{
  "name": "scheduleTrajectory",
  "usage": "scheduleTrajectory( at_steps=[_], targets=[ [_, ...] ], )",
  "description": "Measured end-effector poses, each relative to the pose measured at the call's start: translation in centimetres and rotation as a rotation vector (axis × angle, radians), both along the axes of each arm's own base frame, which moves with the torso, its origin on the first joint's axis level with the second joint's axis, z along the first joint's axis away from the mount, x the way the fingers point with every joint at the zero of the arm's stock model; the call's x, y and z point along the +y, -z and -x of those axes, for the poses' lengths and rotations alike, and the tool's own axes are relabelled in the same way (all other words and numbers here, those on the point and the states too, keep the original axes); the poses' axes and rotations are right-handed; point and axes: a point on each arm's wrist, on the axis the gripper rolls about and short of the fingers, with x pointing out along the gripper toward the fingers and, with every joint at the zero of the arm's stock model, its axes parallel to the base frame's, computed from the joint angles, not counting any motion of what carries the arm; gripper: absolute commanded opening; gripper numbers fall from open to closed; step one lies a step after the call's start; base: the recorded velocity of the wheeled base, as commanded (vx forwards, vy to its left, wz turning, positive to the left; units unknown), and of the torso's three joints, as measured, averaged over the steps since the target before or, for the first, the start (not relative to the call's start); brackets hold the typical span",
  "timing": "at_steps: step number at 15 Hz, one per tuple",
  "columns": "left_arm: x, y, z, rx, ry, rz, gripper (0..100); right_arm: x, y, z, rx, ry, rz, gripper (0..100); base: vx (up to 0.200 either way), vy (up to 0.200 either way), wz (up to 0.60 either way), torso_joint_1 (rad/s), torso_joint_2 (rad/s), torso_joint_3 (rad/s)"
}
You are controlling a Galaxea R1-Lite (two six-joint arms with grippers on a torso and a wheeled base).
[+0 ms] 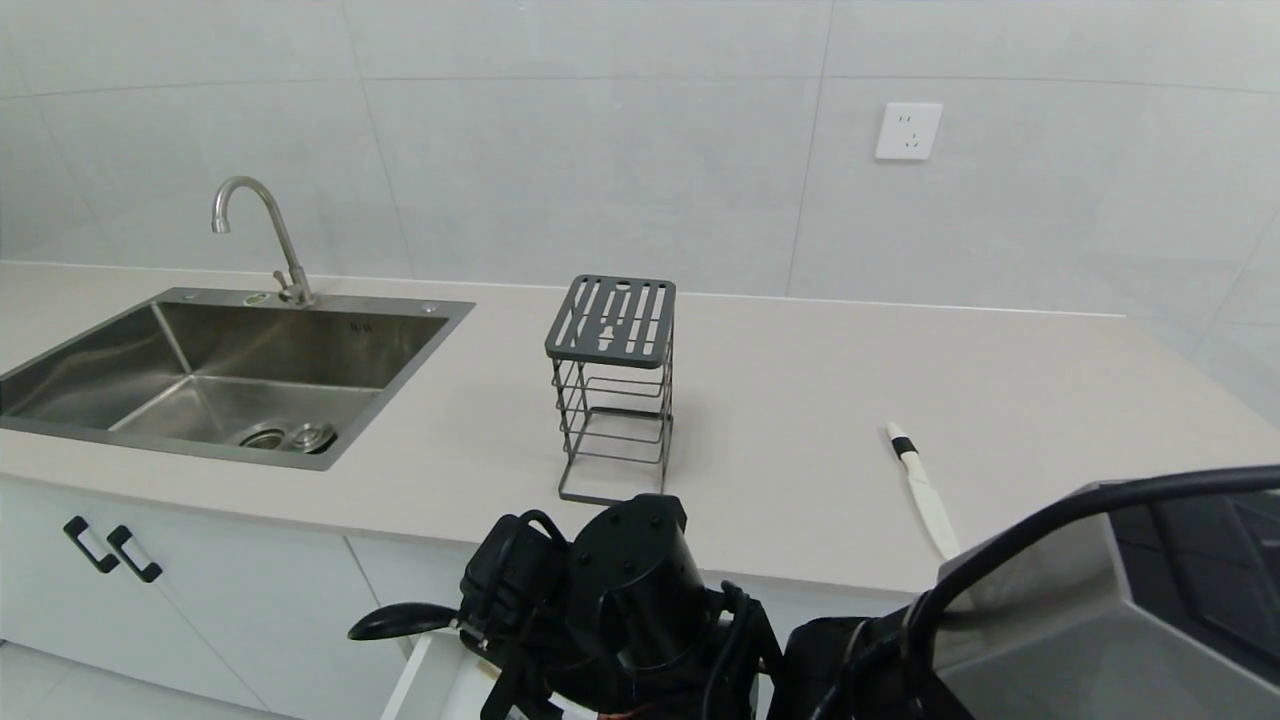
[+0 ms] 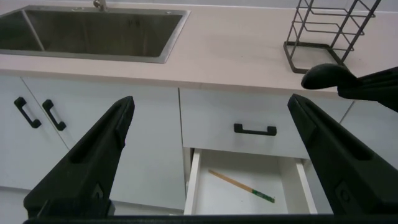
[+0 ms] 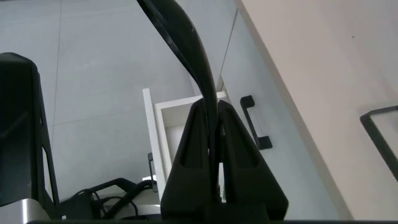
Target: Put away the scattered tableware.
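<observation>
Black plastic spoon [image 1: 400,620] gripped above the open white drawer [image 2: 273,171].
The right gripper [image 3: 213,115] is clenched on the spoon's handle, just above the drawer. The left gripper [image 2: 211,109] hangs released before the drawer, where a thin wooden chopstick [image 2: 239,185] lies inside.

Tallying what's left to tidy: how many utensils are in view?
3: a white knife on the counter right of the rack, a black spoon in the right gripper, a chopstick in the open drawer. Others may be hidden deeper in the drawer.
</observation>
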Motion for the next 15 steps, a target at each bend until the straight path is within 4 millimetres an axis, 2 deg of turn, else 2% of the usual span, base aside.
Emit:
scheduleTrajectory(
  at_steps=[6,10,15],
  targets=[
    [0.0,0.0,0.0,0.0,0.0,0.0,100,0.36,0.4,0.2,0.015,-0.037,-0.004,0,0.0,0.0,0.0,-0.234,0.51,0.263],
    [0.0,0.0,0.0,0.0,0.0,0.0,100,0.48,0.58,0.16,0.021,-0.044,-0.004,0,0.0,0.0,0.0,-0.105,0.23,0.127],
    [0.0,0.0,0.0,0.0,0.0,0.0,100,0.79,0.76,-0.02,0.021,-0.044,-0.006,0,0.0,0.0,0.0,-0.202,0.44,0.245]
  ],
)
